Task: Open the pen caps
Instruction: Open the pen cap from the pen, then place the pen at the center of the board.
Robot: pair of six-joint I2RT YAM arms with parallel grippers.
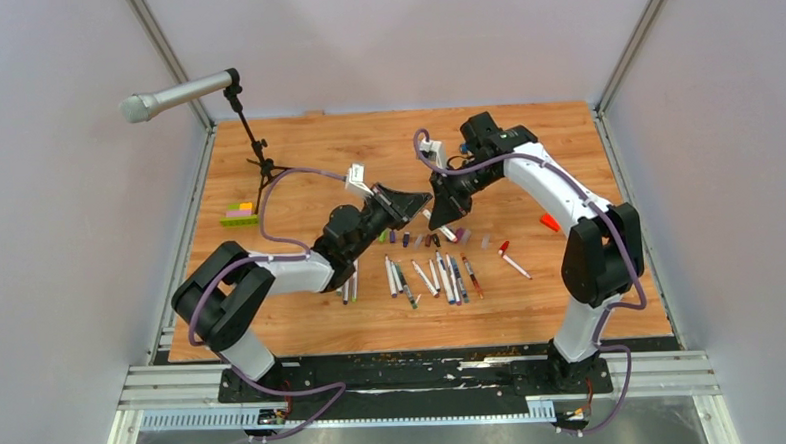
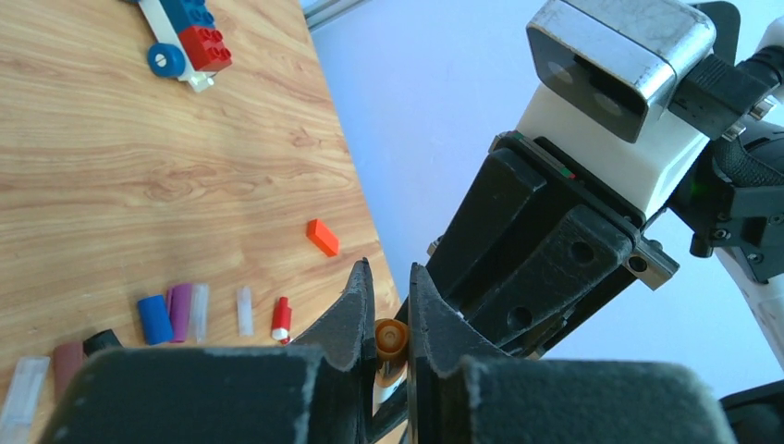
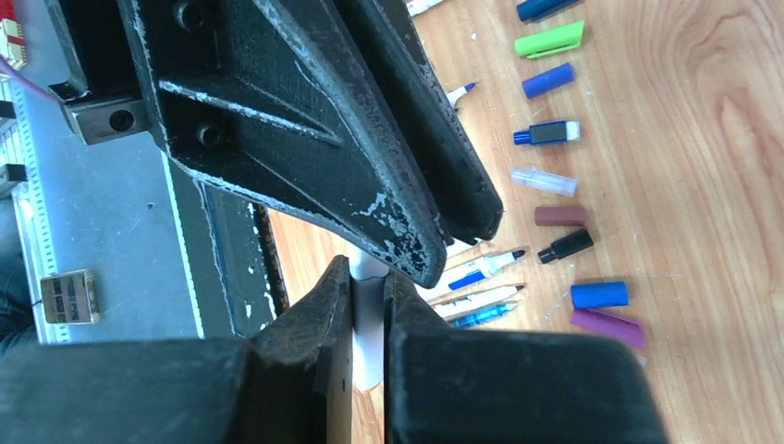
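We show one pen (image 3: 368, 324) held clear of the table (image 1: 526, 146), spanning the two grippers where they meet tip to tip above the middle of the board. Its orange cap (image 2: 392, 339) is pinched between the fingers of the left gripper (image 2: 389, 277), whose jaws stand narrow and closed on it. The white barrel passes between the fingers of the right gripper (image 3: 367, 273), which clamps it just as tightly. Beneath the meeting point, we note a row of loose caps (image 2: 180, 313) in blue, purple, dark red, black and clear. Nearer the arm bases lie the other pens (image 1: 442, 278), side by side. Farther off, we mark an orange block (image 2: 323, 237) and a toy car (image 2: 189, 32).
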